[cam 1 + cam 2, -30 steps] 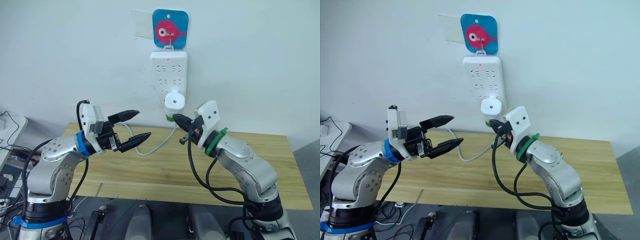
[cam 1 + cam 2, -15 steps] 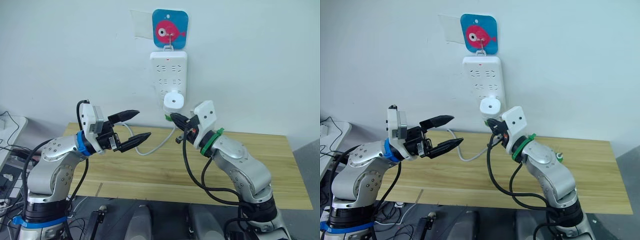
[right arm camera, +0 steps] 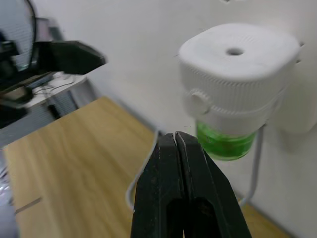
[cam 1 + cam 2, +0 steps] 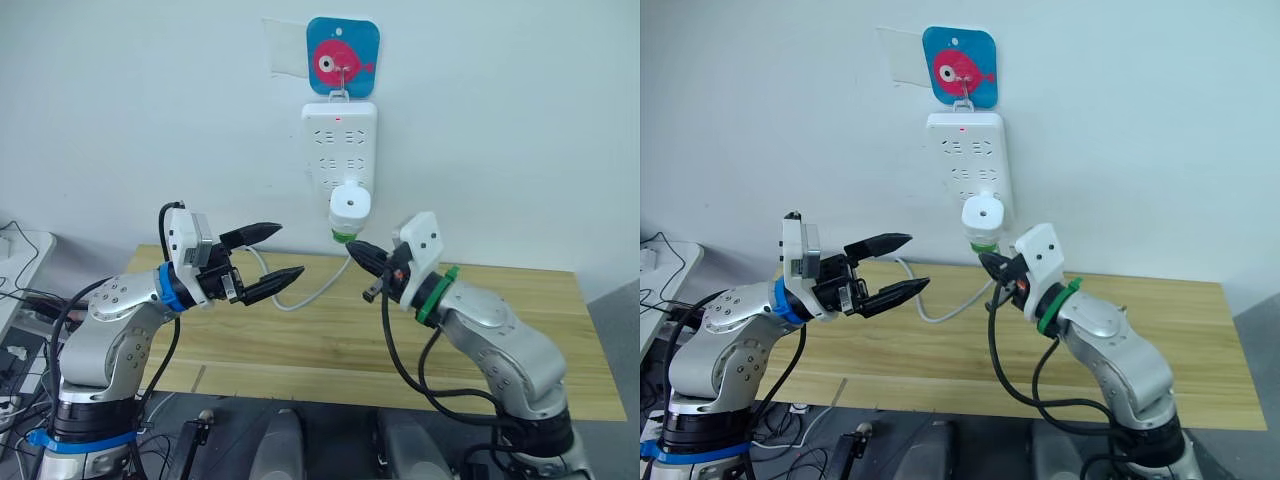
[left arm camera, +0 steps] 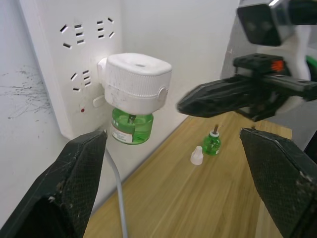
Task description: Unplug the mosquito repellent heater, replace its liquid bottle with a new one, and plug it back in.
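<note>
Heater (image 5: 136, 82) matt white ribbed plastic; table (image 4: 560, 340) pale wood grain.

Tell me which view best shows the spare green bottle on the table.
The left wrist view: the spare bottle stands uncapped on the table, its white cap beside it. In both eye views the right arm blocks that spot.

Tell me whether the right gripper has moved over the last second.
Yes. The right gripper, judged against the power strip, first rose toward the mosquito repellent heater, then dropped back; it now sits just below the heater's green bottle.

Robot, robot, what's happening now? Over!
Left gripper open, empty. Right gripper shut, empty, just below the heater. Heater plugged into power strip, green bottle attached. Nothing blocking.
</note>
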Tool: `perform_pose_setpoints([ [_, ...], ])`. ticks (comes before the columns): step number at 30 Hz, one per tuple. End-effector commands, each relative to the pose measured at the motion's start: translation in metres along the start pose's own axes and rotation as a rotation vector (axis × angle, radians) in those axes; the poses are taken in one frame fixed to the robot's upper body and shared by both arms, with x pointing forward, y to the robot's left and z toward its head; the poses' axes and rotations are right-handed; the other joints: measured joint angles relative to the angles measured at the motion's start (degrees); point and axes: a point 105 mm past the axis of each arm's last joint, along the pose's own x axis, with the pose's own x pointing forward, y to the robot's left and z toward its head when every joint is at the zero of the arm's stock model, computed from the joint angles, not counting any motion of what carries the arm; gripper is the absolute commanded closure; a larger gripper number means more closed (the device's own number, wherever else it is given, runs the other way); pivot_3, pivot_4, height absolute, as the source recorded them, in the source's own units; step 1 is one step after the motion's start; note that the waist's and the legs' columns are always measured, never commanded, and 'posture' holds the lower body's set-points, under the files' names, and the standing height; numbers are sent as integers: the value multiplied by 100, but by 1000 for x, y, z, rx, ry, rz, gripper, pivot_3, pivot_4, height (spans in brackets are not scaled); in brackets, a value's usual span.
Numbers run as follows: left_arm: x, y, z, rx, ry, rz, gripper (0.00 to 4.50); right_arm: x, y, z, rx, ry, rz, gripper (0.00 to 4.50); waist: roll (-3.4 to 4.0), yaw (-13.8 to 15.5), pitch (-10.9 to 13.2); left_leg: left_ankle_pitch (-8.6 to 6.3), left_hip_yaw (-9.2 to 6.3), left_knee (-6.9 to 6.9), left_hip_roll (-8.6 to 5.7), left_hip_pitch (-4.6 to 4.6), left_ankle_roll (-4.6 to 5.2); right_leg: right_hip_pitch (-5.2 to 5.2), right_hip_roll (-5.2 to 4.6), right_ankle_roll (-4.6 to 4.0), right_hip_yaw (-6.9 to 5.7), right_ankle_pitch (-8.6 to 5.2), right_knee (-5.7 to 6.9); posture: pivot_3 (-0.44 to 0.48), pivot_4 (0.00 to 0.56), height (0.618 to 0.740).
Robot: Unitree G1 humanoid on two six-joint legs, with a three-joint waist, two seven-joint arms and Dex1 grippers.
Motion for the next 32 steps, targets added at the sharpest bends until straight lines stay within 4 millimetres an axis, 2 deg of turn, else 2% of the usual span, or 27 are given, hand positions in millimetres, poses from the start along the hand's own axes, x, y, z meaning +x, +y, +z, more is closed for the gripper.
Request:
perform_pose_setpoints([
  [1,-2,3,2,27,15,42,0,-16,9,11,9,-31,69,3860,0,2,0,0,0,0,0,-1,0,-2,0,0,0,0,3,25,241,740],
  [7,-1,8,-6,23,157,125,0,-55,-8,16,-55,14,77,1723,-6,4,4,0,3,0,-3,-6,0,-7,0,1,2,-1,3,34,238,740],
  [12,-9,13,4,48,162,149,0,-73,-15,31,-69,-22,45,16,-7,1,4,0,8,0,1,-6,1,-13,3,1,5,0,8,42,236,740],
  [20,-9,16,5,58,165,145,0,-83,-21,28,-137,9,-11,16,-8,14,4,0,18,0,-3,-7,0,-14,-1,2,13,-1,7,44,217,740],
  [32,-3,18,4,52,157,135,0,-83,-26,26,-147,9,-36,16,-8,12,4,1,18,1,-3,-7,-1,-15,0,2,11,0,9,38,210,740],
])
